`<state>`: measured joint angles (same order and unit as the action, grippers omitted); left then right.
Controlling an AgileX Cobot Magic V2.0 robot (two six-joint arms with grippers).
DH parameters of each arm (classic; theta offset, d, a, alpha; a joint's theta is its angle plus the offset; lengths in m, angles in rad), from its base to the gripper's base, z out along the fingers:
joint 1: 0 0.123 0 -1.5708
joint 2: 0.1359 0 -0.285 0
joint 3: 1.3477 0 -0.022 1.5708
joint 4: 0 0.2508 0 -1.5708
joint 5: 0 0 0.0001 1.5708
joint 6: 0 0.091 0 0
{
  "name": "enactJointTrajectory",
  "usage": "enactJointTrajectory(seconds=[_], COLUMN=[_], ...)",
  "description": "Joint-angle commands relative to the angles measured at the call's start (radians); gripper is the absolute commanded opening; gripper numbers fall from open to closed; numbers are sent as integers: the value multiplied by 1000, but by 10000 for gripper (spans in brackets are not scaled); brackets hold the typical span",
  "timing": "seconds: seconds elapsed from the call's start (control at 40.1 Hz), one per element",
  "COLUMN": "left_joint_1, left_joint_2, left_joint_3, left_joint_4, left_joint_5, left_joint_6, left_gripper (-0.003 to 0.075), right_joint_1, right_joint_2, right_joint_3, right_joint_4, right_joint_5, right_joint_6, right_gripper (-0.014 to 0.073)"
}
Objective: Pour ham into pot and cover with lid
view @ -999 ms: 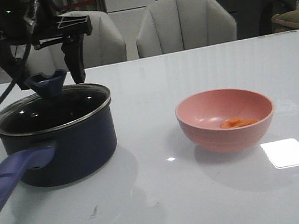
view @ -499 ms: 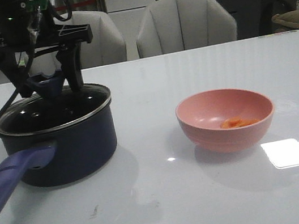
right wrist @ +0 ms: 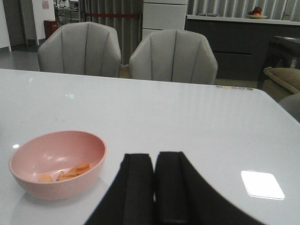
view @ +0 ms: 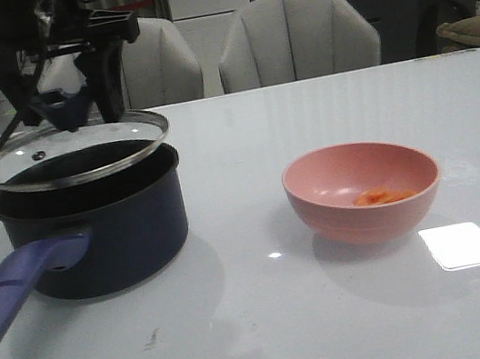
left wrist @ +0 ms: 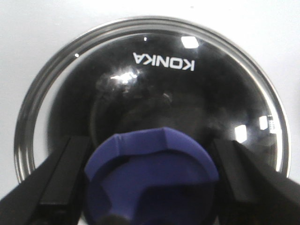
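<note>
On a white tabletop (view: 354, 308), the robot's left hand (view: 71, 106) grips the blue knob of a glass lid (view: 70, 153), a finger on each side of it. The lid hangs tilted just above the open dark pot (view: 91, 227), whose purple handle points toward the camera. Well to the right sits a pink bowl (view: 363, 191) holding a few orange ham slices (view: 381, 196). The right hand (right wrist: 154, 187) is held well above the tabletop with its fingers pressed together, holding nothing; the bowl lies just ahead of it, toward the pot. The right arm is clearly nearer the bowl, so picking it up likely falls to that arm.
</note>
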<state>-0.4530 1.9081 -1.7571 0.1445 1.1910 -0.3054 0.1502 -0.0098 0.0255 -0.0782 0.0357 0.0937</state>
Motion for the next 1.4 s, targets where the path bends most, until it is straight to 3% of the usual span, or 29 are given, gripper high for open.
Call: enactJointTrajectory(seconds=[0.0,0.349,0.549,0.849,1.123,1.373], left_joint_1=[16,187,344,584,632,632], left_joint_2=[-102,-196,-292,-331,-326,-261], left_joint_3=[-37,39,211,518,716,733], left_joint_4=[54,9,-35,-237,-244,-242], left_joint_5=[-15,2,-121,-343,-601,-627], left_joint_6=[10,135,174,319,321,323], left_gripper=[300,300,300,300,302,303], right_joint_1=[-4,-4,-4,-4,-4,-4], right_joint_2=[-21,-21,-21,-21,-21,-21], right_joint_3=[-3,-3,-3,-3,-3,-3], right_joint_4=[-16,-16,-16,-16,-16,-16], right_joint_5=[-75,-75,-75,-75,-75,-75], right_joint_6=[0,0,0,0,0,0], right_gripper=[148,148,148,148,148,148])
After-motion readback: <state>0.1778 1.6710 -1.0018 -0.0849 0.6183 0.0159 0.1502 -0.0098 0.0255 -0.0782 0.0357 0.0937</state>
